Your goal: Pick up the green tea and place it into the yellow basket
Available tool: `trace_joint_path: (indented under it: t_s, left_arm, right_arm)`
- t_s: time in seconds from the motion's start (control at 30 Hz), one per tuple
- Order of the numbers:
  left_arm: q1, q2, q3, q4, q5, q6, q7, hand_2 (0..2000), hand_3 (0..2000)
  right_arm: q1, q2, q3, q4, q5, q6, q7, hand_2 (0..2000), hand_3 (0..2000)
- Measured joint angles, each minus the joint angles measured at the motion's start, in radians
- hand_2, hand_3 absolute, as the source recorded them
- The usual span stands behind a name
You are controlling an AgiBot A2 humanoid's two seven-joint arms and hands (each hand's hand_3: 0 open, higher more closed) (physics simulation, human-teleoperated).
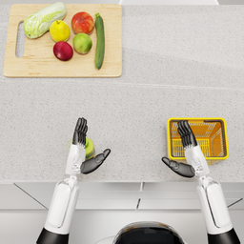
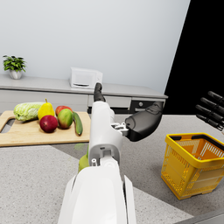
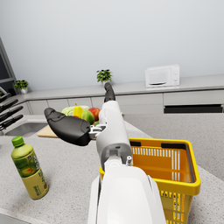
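Head view: the left hand is released, fingers spread, over the green tea bottle standing on the surface; the right hand, also released, hovers at the yellow basket.

Right wrist view: the bottle looks rigid, smooth, likely slippery; grasp its labelled midsection.
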Motion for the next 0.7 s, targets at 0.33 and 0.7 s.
trace_joint_path:
  t_s: [0.33,0.7]
  left_arm:
    - [0.000,0.000,0.000,0.000,0.000,0.000,0.000,0,0]
    - [0.011,0.027,-0.146,-0.042,0.133,-0.096,-0.096,0,0]
  right_arm:
    - [0.000,0.000,0.000,0.000,0.000,0.000,0.000,0,0]
    - [0.028,-0.036,-0.138,0.063,0.133,-0.095,0.096,0,0]
